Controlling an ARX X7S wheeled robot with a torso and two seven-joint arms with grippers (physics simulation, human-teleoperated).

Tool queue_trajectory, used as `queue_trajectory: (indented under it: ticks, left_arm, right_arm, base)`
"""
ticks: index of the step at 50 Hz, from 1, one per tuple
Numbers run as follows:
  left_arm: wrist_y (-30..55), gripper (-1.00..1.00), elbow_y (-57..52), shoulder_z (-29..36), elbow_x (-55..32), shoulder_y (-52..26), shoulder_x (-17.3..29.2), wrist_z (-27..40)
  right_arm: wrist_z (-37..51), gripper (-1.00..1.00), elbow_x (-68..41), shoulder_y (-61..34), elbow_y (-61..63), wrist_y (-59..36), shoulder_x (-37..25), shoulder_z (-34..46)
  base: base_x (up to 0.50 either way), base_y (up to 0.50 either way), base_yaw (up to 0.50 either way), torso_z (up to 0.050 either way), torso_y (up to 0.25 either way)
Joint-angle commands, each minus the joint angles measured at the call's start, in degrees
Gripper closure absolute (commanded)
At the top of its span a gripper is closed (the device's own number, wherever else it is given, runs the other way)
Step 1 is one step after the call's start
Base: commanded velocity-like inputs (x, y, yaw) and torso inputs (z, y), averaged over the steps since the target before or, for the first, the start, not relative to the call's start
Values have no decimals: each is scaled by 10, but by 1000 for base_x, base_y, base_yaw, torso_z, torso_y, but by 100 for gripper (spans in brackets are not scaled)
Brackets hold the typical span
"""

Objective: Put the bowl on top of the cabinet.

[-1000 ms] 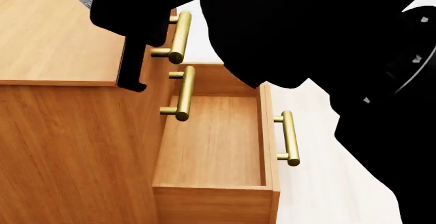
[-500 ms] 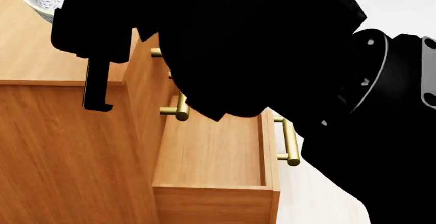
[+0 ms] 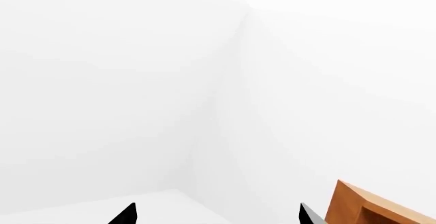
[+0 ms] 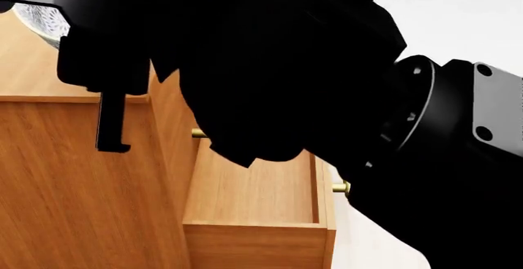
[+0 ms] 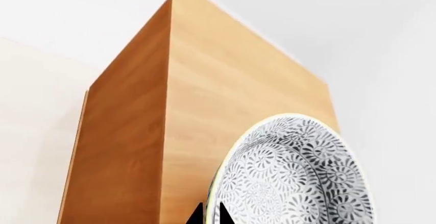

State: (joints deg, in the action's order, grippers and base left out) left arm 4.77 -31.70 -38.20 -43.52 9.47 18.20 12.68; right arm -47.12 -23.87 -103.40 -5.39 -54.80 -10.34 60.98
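Note:
In the right wrist view the speckled blue-grey bowl (image 5: 293, 175) is tilted on edge over the orange-brown cabinet (image 5: 225, 96). My right gripper (image 5: 208, 215) is shut on the bowl's rim, one fingertip on each side of it. In the head view only a sliver of the bowl (image 4: 39, 18) shows at the top left, above the cabinet's top (image 4: 33, 67). My black right arm (image 4: 270, 67) hides the rest of it and the gripper. My left gripper (image 3: 218, 216) is open and holds nothing, facing white walls.
The cabinet's bottom drawer (image 4: 253, 189) stands pulled open and holds nothing. Small parts of brass handles (image 4: 342, 187) peek out under the arm. A corner of orange-brown wood (image 3: 368, 208) shows beside my left gripper. The floor is pale.
My right arm has swung further left over the cabinet top, carrying the bowl left in the head view. It now covers most of the drawer handles.

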Motion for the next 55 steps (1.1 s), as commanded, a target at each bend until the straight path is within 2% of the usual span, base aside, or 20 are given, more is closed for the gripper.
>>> queue_trajectory:
  ticks: [1,47,48,55]
  left_arm:
    - [-1,-100,1,0,-1,0,1,0]
    - [-5,-100,2,5,-2,2,4,3]
    - [-5,-100,2,5,-2,2,3,3]
    - [-6,-100,2,6,-1,3,3,3]
  right_arm:
    - [4,100,11,2,-3,9,-1,7]
    - [5,100,16,6,3,12,-11,33]
    - [7,-100,18,6,3,12,-11,34]
    - [10,-100,17,3,9,11,-13,31]
  base:
    - [0,0,0,0,0]
    - [0,0,0,0,0]
    - [0,0,0,0,0]
    - [0,0,0,0,0]
